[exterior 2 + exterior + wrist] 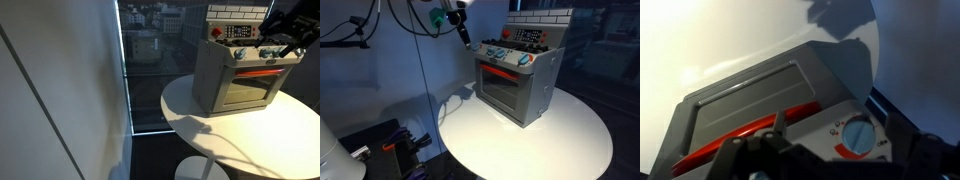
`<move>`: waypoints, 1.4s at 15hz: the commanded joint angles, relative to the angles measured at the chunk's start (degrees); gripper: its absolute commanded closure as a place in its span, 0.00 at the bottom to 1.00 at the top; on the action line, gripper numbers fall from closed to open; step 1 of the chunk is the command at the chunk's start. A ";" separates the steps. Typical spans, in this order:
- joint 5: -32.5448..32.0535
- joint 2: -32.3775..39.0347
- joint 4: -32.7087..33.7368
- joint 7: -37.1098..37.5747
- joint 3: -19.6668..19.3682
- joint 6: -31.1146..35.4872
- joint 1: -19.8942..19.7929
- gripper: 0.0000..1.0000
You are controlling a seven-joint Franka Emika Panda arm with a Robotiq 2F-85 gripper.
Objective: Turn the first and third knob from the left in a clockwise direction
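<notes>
A grey toy oven stands on the round white table. Its sloped top panel carries a row of blue knobs. The wrist view looks down on one blue knob with a red arc round it, beside the red door handle. My gripper hangs in the air close to the panel, touching nothing. It is open, with dark fingers on either side at the bottom of the wrist view and the knob just ahead of the gap between them. The other knobs are almost all out of the wrist view.
The oven has a brick-patterned back wall and a glass door. A window and a white wall are behind the table. Cables and dark equipment lie on the floor beside the table.
</notes>
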 commanded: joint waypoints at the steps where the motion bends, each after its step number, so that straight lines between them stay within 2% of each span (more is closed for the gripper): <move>1: -0.84 0.75 -0.47 2.82 0.18 3.62 0.36 0.00; 21: 1.77 5.24 1.31 3.89 -0.12 13.37 2.43 0.00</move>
